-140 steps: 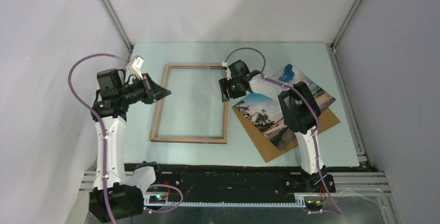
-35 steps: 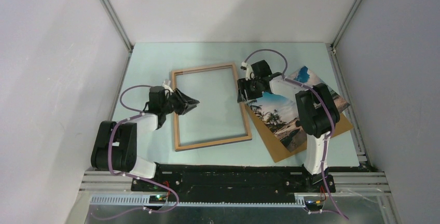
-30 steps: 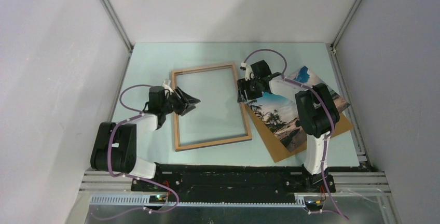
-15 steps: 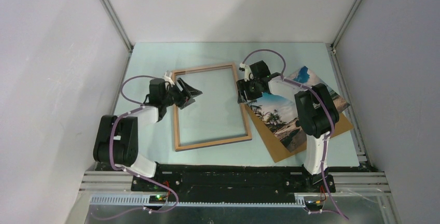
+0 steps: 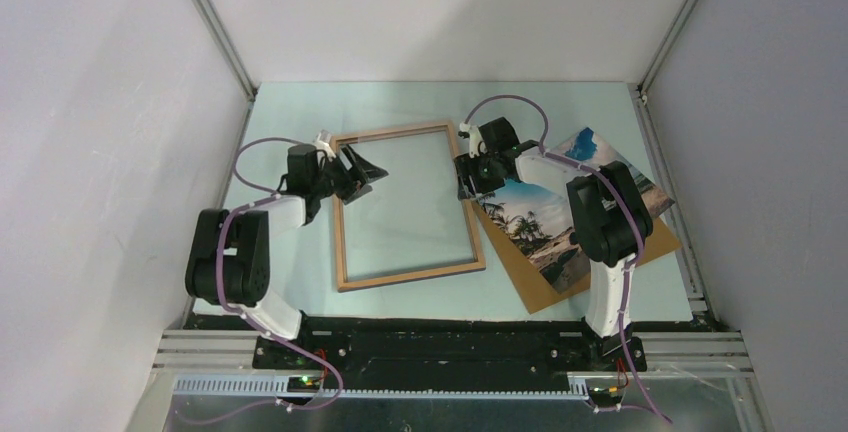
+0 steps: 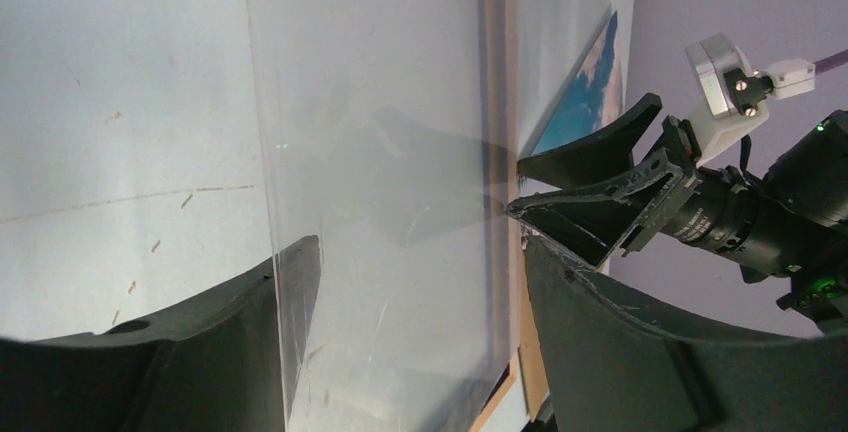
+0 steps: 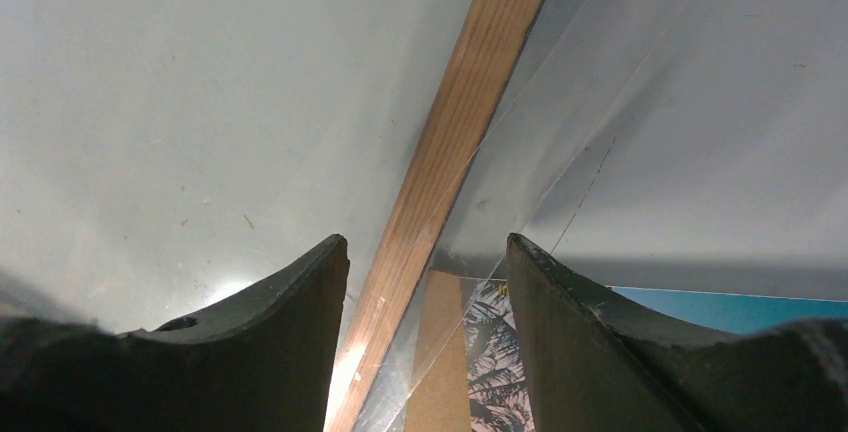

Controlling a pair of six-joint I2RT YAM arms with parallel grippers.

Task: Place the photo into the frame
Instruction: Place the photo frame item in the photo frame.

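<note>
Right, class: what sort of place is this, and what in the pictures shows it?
Probably a robotics lab test cell: two arms bolted to a rail at the edge of the table, plain walls enclosing it, with a frame and photo laid out.

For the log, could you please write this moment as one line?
left gripper open over frame; right gripper open astride its rail; photo outside frame

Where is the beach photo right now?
Overhead, the photo lies right of the frame, on a brown board, partly under the right arm.
</note>
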